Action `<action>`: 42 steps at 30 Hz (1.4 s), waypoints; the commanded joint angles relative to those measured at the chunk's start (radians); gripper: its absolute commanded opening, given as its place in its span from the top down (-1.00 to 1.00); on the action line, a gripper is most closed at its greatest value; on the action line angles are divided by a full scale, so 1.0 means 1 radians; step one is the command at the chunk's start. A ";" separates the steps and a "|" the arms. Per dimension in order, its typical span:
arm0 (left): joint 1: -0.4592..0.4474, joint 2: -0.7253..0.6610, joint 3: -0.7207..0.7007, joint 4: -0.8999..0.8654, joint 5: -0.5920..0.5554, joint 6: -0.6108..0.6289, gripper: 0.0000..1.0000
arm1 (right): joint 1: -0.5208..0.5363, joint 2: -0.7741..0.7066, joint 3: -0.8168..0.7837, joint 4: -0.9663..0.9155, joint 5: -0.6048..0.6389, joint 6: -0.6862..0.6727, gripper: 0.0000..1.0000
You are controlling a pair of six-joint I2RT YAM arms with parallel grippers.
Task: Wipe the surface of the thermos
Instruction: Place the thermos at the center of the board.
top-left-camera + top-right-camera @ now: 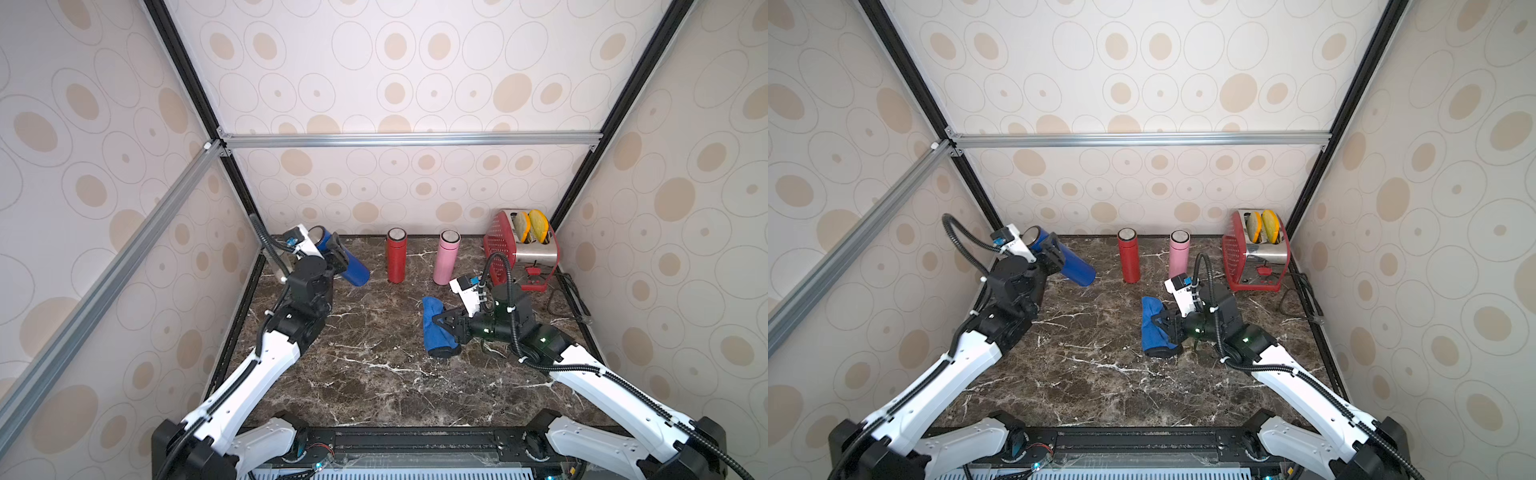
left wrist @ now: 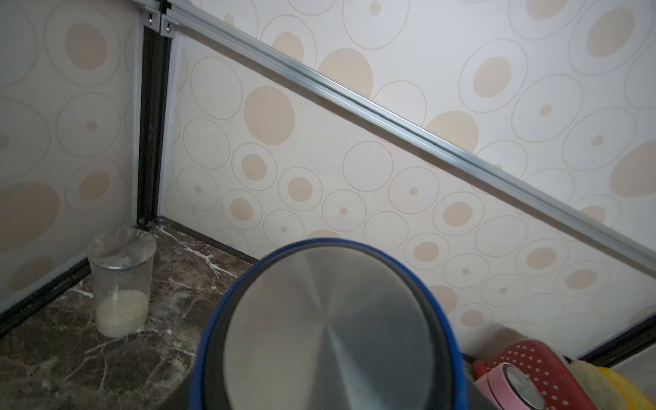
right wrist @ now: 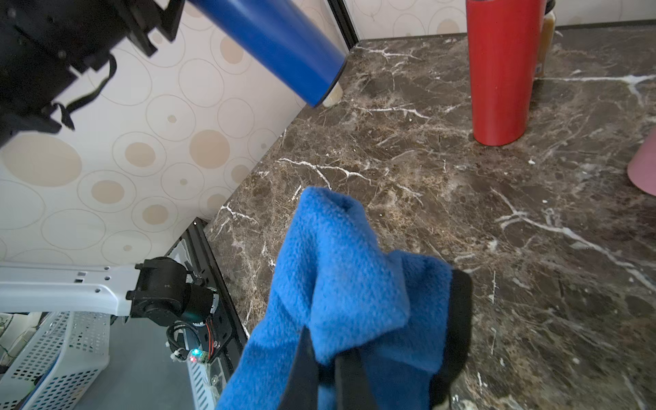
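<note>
Blue thermos (image 1: 353, 270), steel-topped: we find it lifted clear of the marble table (image 1: 374, 374) at the far left corner, tilted with its base toward the middle, the left gripper (image 1: 337, 254) clamped round its upper body and covering that part in both top views; any lettering on it is too small for us to read. In the left wrist view only its steel cap (image 2: 330, 330) shows, blurred and cut off by the picture's edge. Blue cloth (image 1: 432, 316): pinched in the closed right gripper (image 1: 442, 322) over mid-table, well apart from the thermos; the fingertips (image 3: 344, 372) are buried in the folds, a black shape (image 3: 458, 319) along the cloth's edge we cannot identify, and whether the cloth touches the table we cannot tell. Red thermos (image 1: 396, 257) and pink thermos (image 1: 445, 259): upright, side by side near the back wall, unmarked as far as we can read. Amber jar (image 3: 546, 35): mostly hidden behind the red thermos, label illegible. Clear jar (image 2: 120, 284) holding white grains: in the left back corner. Red toaster (image 1: 534, 249) with yellow slices (image 1: 536, 226): far right corner
</note>
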 commanded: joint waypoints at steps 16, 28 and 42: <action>0.141 0.468 0.116 0.400 0.164 0.319 1.00 | 0.007 0.088 0.049 0.007 0.012 -0.034 1.00; 0.146 0.590 0.083 0.563 0.188 0.399 1.00 | 0.008 0.103 0.066 -0.008 0.018 -0.034 1.00; 0.152 0.643 0.082 0.563 0.198 0.376 1.00 | 0.010 0.137 0.066 0.022 0.002 -0.025 1.00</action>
